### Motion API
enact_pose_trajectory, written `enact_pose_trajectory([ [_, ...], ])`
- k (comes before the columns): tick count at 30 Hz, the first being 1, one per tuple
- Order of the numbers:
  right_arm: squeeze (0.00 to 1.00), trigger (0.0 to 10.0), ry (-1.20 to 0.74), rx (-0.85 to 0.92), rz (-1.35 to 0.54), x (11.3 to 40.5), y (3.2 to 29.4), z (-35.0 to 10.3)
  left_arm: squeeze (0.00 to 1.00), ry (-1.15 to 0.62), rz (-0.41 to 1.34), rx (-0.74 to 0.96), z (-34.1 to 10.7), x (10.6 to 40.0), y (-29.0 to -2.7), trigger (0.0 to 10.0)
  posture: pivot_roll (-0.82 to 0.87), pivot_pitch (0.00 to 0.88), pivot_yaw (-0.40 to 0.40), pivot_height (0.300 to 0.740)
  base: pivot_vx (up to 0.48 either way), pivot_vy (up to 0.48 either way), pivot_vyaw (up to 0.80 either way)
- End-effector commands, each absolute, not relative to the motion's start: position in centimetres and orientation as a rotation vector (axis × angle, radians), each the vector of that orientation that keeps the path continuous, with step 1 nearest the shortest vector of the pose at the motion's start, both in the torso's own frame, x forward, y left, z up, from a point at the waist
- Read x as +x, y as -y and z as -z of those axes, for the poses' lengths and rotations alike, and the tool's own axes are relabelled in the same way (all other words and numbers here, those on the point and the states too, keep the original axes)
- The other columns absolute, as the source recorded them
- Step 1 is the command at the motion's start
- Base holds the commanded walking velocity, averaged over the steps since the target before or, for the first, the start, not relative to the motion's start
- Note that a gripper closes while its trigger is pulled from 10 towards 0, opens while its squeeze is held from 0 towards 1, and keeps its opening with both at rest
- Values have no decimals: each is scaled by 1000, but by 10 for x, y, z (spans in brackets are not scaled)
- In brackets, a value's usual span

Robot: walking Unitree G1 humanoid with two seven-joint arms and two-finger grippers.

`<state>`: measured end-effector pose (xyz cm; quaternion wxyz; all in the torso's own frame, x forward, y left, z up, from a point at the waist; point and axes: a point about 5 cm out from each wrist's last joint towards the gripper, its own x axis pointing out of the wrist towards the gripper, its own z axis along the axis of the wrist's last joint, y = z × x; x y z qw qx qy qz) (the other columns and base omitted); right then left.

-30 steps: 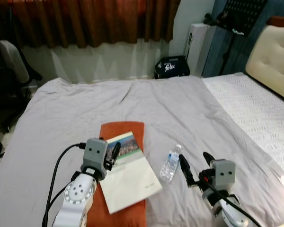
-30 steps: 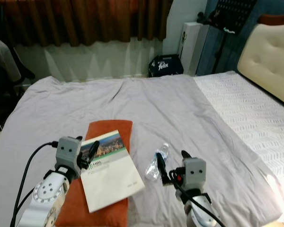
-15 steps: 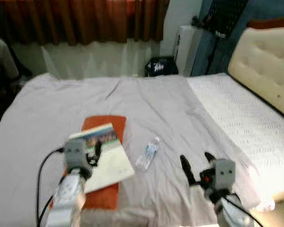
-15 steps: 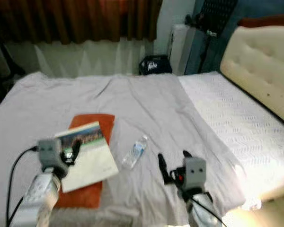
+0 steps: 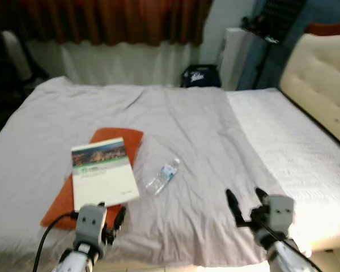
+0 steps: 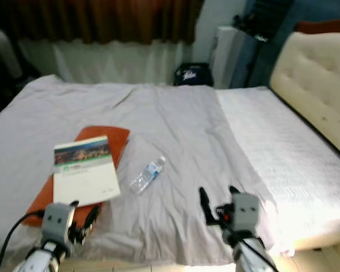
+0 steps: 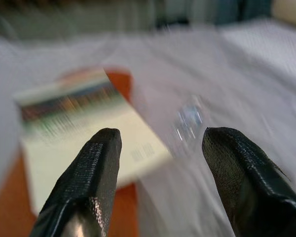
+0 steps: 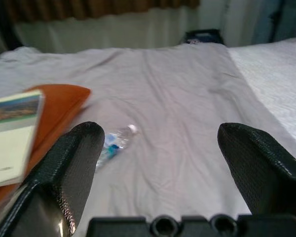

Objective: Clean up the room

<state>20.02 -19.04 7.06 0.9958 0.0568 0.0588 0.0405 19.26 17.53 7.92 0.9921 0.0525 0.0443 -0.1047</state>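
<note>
Both pincers now farther from bottle

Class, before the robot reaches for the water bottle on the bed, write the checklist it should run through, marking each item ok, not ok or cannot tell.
1. Water bottle in sight, lying on its side on the grey sheet: ok.
2. Bottle apart from the booklet and the orange folder under it: ok.
3. Right gripper open and empty: ok.
4. Left gripper open and empty: ok.
5. Either gripper already at the bottle: not ok; both hang near the bed's front edge, short of it.
6. Bottle cap closed: cannot tell.
</note>
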Motion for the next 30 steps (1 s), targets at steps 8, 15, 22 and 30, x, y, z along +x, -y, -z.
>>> enact_pose_trajectory([
  [8, 0, 10000, -101, 52, -152, 198, 186, -73, 0, -52, 157, 17, -94, 199, -171, 10000, 85, 0, -94, 736, 168, 0, 0],
  [15, 0, 10000, -92, 50, -171, 202, 180, -75, 0, -66, 169, 39, -91, 206, -168, 10000, 70, 0, -82, 736, 480, 0, 0],
  [22, 0, 10000, -98, 38, -154, 204, 179, -75, 0, -77, 262, 88, -91, 221, -160, 10000, 49, 0, -64, 736, 480, 0, 0],
  [30, 0, 10000, -102, 18, -142, 204, 179, -75, 0, -87, 293, 117, -92, 234, -153, 10000, 32, 0, -48, 736, 60, 0, 0],
])
